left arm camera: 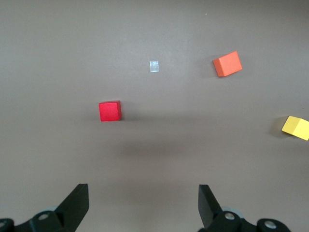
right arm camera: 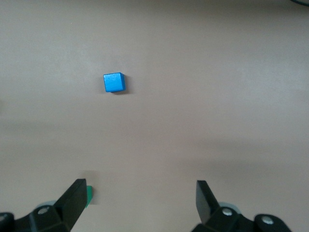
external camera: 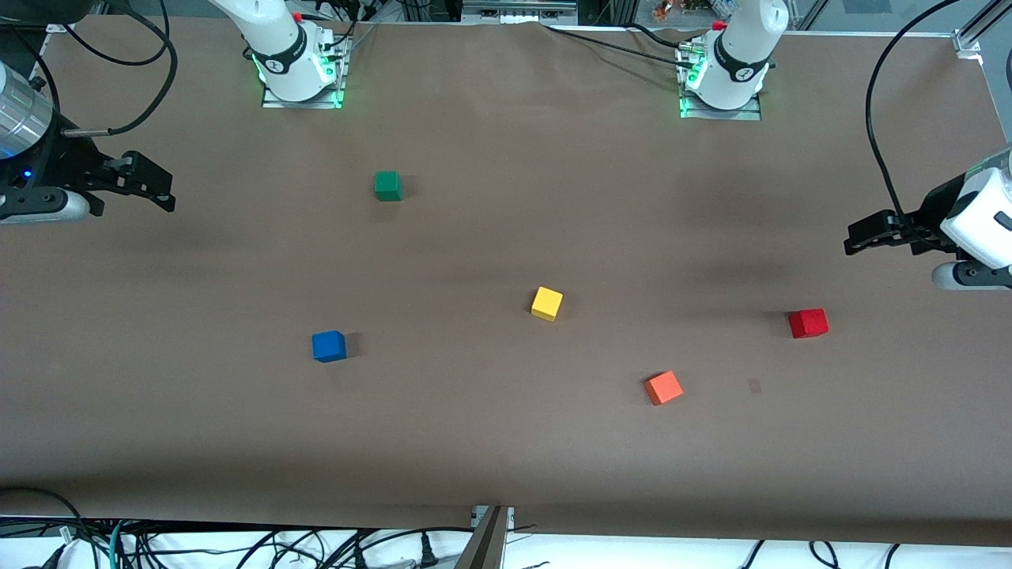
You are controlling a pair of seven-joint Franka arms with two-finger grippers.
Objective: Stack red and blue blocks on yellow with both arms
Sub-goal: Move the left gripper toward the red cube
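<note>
The yellow cube (external camera: 546,303) (left arm camera: 296,127) sits near the middle of the table. The deep red cube (external camera: 807,323) (left arm camera: 110,110) lies toward the left arm's end. The blue cube (external camera: 329,346) (right arm camera: 114,82) lies toward the right arm's end, slightly nearer the front camera than the yellow one. My left gripper (external camera: 855,237) (left arm camera: 144,200) hangs open and empty high over the table's edge at its end, apart from the red cube. My right gripper (external camera: 162,190) (right arm camera: 140,198) hangs open and empty over its own end, well away from the blue cube.
An orange-red cube (external camera: 663,387) (left arm camera: 227,64) lies between the yellow and red cubes, nearer the front camera. A green cube (external camera: 387,186) (right arm camera: 90,195) rests closer to the arm bases. A small pale patch (external camera: 754,385) (left arm camera: 154,65) marks the brown table cover (external camera: 506,442).
</note>
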